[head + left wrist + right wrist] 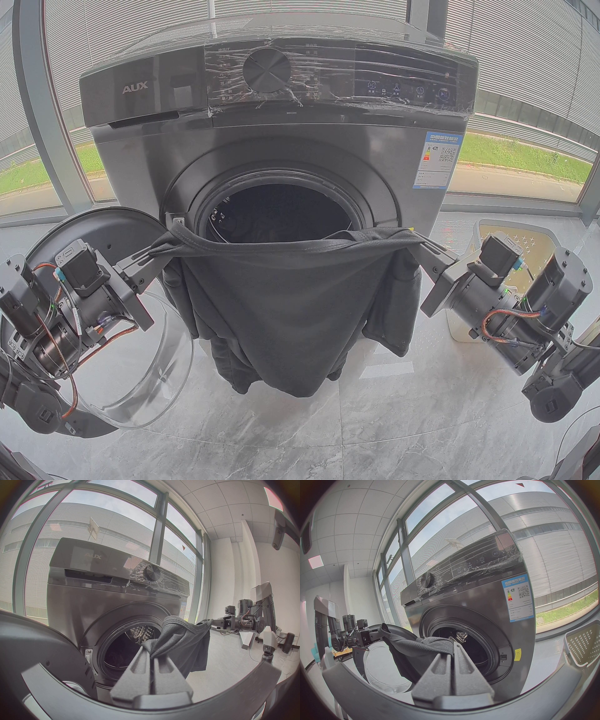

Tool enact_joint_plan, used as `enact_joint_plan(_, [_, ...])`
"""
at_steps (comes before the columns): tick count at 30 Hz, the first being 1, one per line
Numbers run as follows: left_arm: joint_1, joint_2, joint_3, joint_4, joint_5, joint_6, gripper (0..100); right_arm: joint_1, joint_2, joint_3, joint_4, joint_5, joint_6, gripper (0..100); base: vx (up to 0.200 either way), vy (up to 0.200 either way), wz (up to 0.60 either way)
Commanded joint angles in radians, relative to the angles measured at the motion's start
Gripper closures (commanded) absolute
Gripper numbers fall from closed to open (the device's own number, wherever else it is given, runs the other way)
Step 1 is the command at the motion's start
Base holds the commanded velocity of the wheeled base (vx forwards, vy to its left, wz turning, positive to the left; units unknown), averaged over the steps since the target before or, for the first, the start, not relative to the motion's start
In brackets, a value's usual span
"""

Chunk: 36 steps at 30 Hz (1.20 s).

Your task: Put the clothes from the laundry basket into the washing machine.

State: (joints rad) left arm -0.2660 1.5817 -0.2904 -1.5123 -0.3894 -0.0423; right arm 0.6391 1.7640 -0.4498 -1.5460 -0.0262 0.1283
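Dark garment (287,312) hides lower rim of washing machine (275,140).

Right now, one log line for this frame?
left end effector: shut on dark garment | right end effector: shut on dark garment | dark garment: stretched before open washing machine | laundry basket: floor, robot's right

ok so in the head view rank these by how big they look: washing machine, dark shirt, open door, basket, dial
1. washing machine
2. dark shirt
3. open door, close to the shirt and partly covered, so these two are unsure
4. basket, partly covered
5. dial
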Motion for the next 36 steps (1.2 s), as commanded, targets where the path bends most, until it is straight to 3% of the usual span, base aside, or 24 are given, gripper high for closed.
enact_joint_plan(1, [0.005, 0.0, -0.001, 0.0, 0.0, -0.001, 100, 0.001, 0.002, -0.001, 0.0, 0.0, 0.001, 100, 0.0, 0.0, 0.0])
enact_joint_plan(25, [0.005, -0.003, 0.001, 0.0, 0.0, 0.001, 100, -0.015, 0.0, 0.0, 0.001, 0.0, 0.002, 100, 0.0, 0.0, 0.0])
enact_joint_plan(36, [0.037, -0.003, 0.001, 0.0, -0.006, 0.002, 100, -0.035, 0.0, -0.003, 0.004, 0.0, 0.002, 100, 0.0, 0.0, 0.0])
